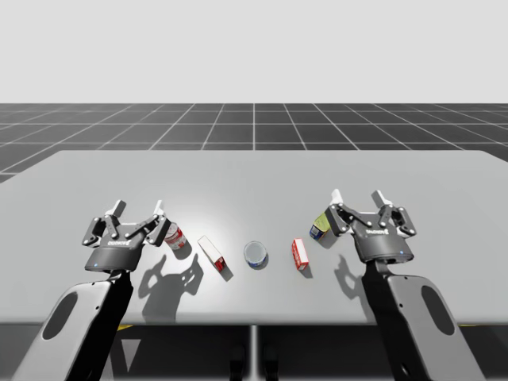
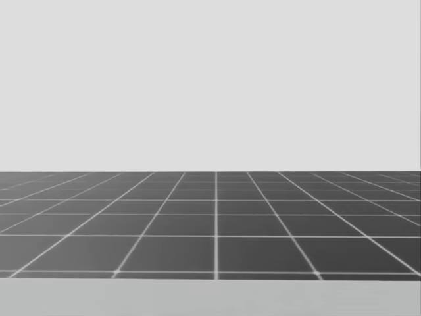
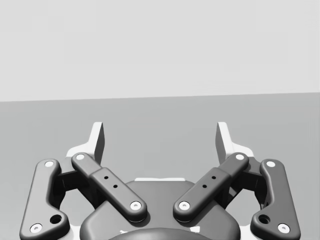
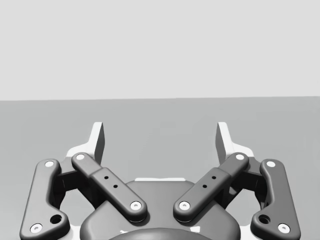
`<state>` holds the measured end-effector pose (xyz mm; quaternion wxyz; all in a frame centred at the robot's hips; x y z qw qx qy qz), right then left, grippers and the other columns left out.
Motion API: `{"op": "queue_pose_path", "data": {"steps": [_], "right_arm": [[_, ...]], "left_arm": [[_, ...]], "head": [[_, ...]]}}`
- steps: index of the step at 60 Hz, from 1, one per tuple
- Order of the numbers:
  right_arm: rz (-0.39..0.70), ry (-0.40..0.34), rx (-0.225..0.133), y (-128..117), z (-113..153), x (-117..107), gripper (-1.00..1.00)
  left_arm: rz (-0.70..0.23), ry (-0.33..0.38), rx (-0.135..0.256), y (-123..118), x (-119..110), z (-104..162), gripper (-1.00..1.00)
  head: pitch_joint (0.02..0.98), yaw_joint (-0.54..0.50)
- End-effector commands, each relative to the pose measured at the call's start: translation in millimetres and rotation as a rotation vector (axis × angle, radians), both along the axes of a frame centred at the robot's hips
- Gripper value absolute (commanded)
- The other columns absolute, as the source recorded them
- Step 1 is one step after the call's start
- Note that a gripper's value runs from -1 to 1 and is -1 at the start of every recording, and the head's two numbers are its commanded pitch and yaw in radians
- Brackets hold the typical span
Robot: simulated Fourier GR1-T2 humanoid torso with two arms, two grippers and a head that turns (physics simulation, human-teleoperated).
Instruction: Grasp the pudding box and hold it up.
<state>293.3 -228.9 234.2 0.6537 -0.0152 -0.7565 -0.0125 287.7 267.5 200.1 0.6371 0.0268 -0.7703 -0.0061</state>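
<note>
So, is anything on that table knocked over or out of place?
Nothing is spilled or broken. The red and white can beside my left gripper and the green can beside my right gripper both look upright, though the grippers partly hide them.

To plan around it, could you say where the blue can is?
In the high view, the blue can stands mid-table, between the red-and-white box at its left and the small red box.
</note>
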Motion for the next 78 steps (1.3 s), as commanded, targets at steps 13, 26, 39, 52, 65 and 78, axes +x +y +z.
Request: {"op": "queue_pose_path", "data": {"steps": [13, 26, 39, 52, 65, 78], "right_arm": [[-0.02, 0.006, -0.021, 1.1, -0.4, 1.4, -1.0], [-0.024, 0.015, -0.025, 1.4, -0.3, 1.4, -1.0], [-0.023, 0.02, -0.03, 1.7, -0.1, 1.6, -1.0], [-0.019, 0.027, -0.033, 2.6, -0.2, 1.2, -1.0], [-0.008, 0.034, -0.035, 3.4, -0.1, -0.1, -1.0], [0.002, 0.041, -0.042, 4.7, -0.4, -1.4, -1.0]], "left_arm": [[-0.001, -0.001, 0.0, -0.7, -0.7, -0.2, -1.0], [-0.001, -0.001, 0.006, -0.6, -0.7, -0.9, -1.0], [-0.004, 0.0, 0.011, -0.8, -0.1, -1.4, -1.0], [-0.006, 0.0, 0.012, -1.0, -0.3, -1.2, -1.0], [-0.017, 0.006, 0.02, -4.5, -0.3, -3.3, -1.0], [-0.021, 0.004, 0.021, -6.3, -1.0, -2.4, -1.0]], "head": [[0.148, 0.02], [0.283, 0.02], [0.447, 0.04], [0.615, 0.05], [0.735, 0.11], [0.819, 0.16]]}}
